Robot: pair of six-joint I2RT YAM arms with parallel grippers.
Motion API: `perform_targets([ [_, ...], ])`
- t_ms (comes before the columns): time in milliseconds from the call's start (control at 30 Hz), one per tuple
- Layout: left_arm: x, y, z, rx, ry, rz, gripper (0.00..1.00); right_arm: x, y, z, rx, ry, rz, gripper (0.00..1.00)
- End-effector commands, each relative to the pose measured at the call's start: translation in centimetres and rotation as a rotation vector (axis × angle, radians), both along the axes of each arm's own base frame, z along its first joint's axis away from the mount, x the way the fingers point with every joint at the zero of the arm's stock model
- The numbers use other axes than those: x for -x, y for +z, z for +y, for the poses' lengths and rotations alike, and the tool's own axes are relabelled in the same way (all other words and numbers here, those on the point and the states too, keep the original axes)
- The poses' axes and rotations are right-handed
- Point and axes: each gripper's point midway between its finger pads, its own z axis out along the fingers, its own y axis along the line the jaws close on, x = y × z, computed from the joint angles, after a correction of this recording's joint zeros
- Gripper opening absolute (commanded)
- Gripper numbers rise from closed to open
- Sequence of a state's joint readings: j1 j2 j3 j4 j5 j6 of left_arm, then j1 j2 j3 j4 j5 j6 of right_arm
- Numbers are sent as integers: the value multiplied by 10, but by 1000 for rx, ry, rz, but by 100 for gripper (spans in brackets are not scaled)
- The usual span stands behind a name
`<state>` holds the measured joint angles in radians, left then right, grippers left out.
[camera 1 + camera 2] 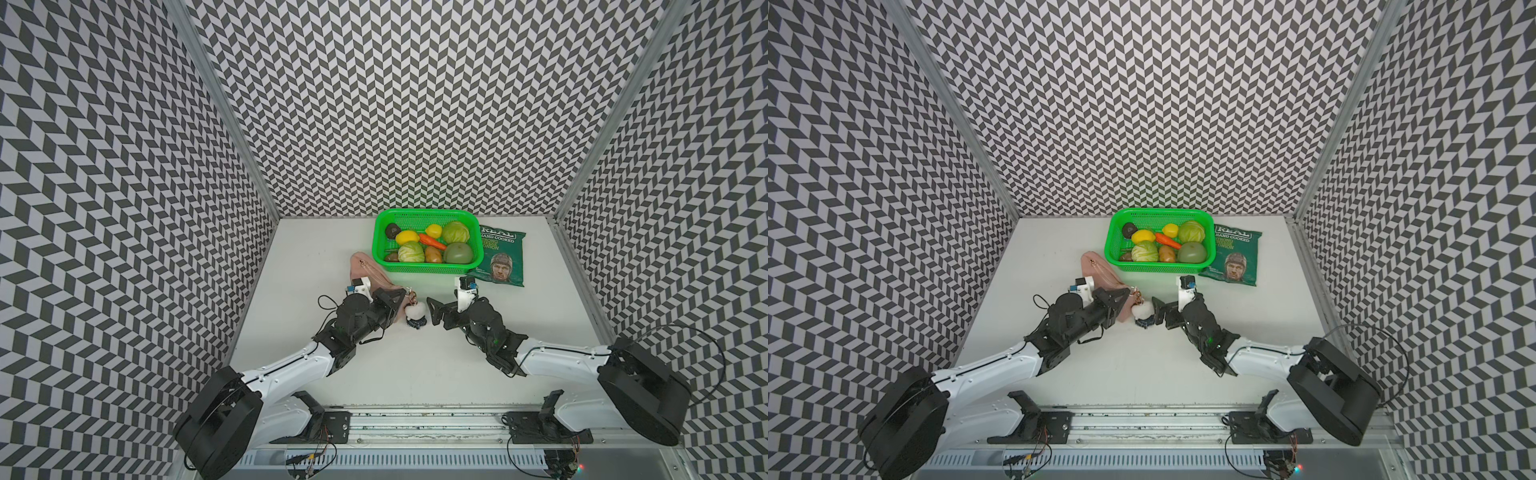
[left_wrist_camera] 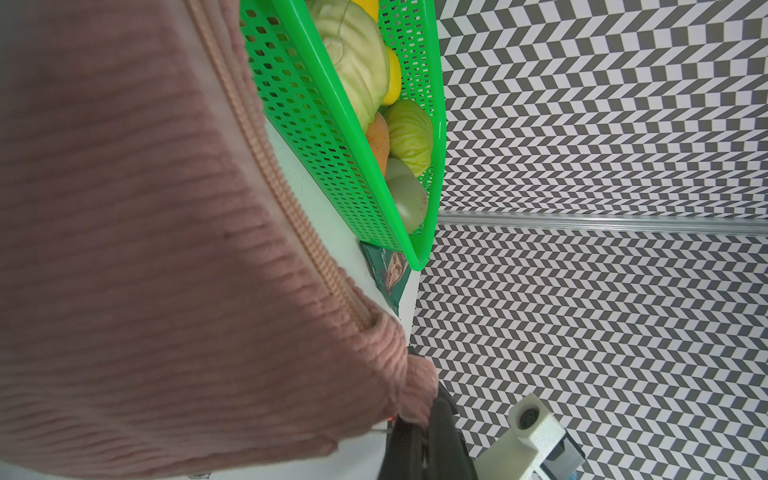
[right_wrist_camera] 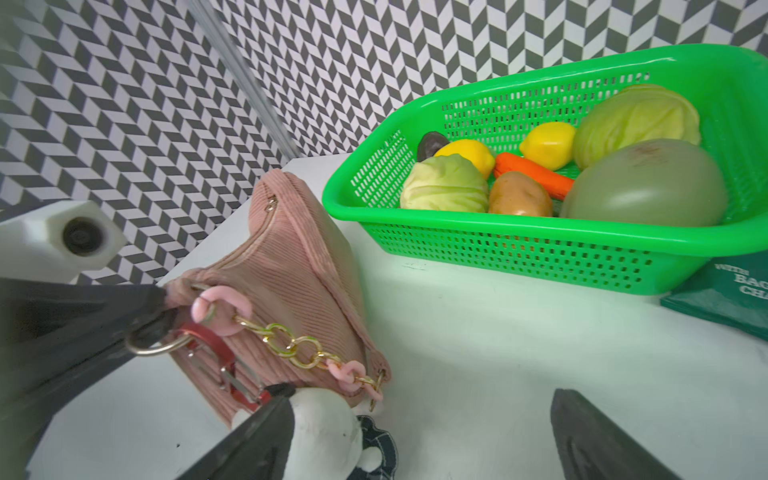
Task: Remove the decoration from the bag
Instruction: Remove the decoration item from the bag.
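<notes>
The bag (image 1: 368,272) (image 1: 1098,270) is a pink corduroy pouch lying left of the basket. My left gripper (image 1: 400,297) (image 1: 1124,296) (image 2: 419,436) is shut on its near corner, and the fabric (image 2: 166,249) fills the left wrist view. The decoration (image 1: 416,311) (image 1: 1141,311) (image 3: 328,432), a white plush with a dark checked end, hangs in the air beside that corner. Its red clasp (image 3: 212,353) reaches a gold ring (image 3: 151,347) at the left fingertips. My right gripper (image 1: 433,312) (image 1: 1156,311) (image 3: 419,440) stands open, one finger (image 3: 257,436) against the plush.
A green basket (image 1: 428,214) (image 1: 1163,212) (image 2: 332,104) (image 3: 498,222) of toy vegetables stands behind the bag. A dark green crisp packet (image 1: 503,257) (image 1: 1233,257) (image 3: 731,299) lies to its right. A pink and gold chain (image 3: 291,345) hangs across the bag's end.
</notes>
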<state>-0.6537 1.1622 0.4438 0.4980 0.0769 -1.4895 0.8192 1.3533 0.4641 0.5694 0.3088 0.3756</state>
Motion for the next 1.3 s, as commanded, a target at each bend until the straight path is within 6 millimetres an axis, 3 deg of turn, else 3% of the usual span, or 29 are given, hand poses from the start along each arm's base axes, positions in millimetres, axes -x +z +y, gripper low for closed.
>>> perform_targets([
  [0, -7, 32, 2, 41, 26, -72, 0, -4, 15, -14, -28, -73, -26, 100],
  [167, -9, 33, 3, 53, 39, -58, 0, 9, 21, -10, -64, -34, -51, 99],
  [433, -13, 33, 5, 69, 70, -30, 0, 42, 31, 29, -19, 32, -147, 98],
  [567, -14, 35, 8, 64, 90, -19, 0, 55, 34, 37, -9, 11, -219, 96],
  [800, -16, 36, 9, 63, 103, -16, 0, 55, 36, 39, 16, -93, -325, 92],
  [1267, -18, 33, 7, 61, 97, -6, 0, 41, 40, 63, -8, -137, -404, 87],
])
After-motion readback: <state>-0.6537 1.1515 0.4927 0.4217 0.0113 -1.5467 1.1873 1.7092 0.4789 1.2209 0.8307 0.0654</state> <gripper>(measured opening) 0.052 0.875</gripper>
